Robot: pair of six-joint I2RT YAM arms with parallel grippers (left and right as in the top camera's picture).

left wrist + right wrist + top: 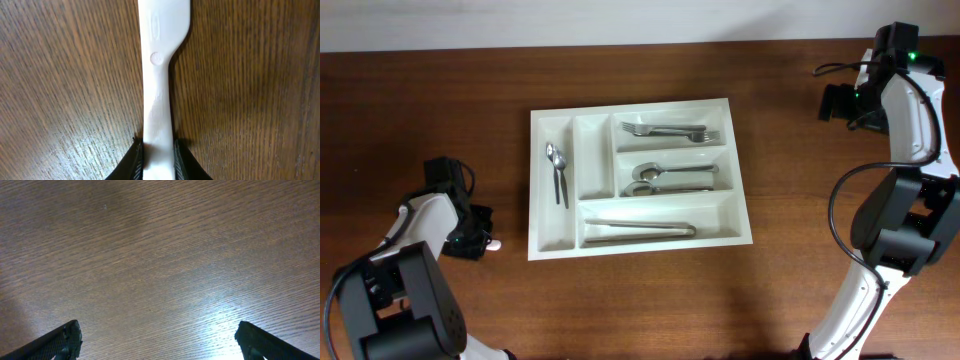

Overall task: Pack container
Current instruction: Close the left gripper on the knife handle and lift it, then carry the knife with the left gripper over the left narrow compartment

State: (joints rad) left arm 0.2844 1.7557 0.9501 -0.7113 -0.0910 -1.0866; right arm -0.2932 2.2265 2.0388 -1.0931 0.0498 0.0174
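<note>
Overhead, the white cutlery tray point(534, 185) lies flat around the middle of the desk point(720, 300), a little nearer the far edge than the near one. Its two narrow upright compartments are on the left. The outer one holds two small spoons point(558, 172), side by side. Of the three long compartments, the one nearest the far edge holds forks point(665, 131), the middle one holds larger spoons point(670, 178), and the one nearest the near edge holds long steel pieces point(640, 231) that look like knives.

The left arm point(430, 215) sits toward the near left corner, well apart from the tray. The left jaws are closed narrowly on a white plastic utensil point(159, 100) – the wrist view shows its flat handle pinched between the two black fingers point(134, 162) and running straight away from them over the wood grain, widening near the top of the frame. It looks like a knife. From above only its pale tip point(495, 243) shows past the arm.

The right arm point(910, 100) is by the far right corner, also well apart from the tray. The right jaws stand wide – one finger point(55, 342) at each lower corner of the wrist view, with bare wood between them.
</note>
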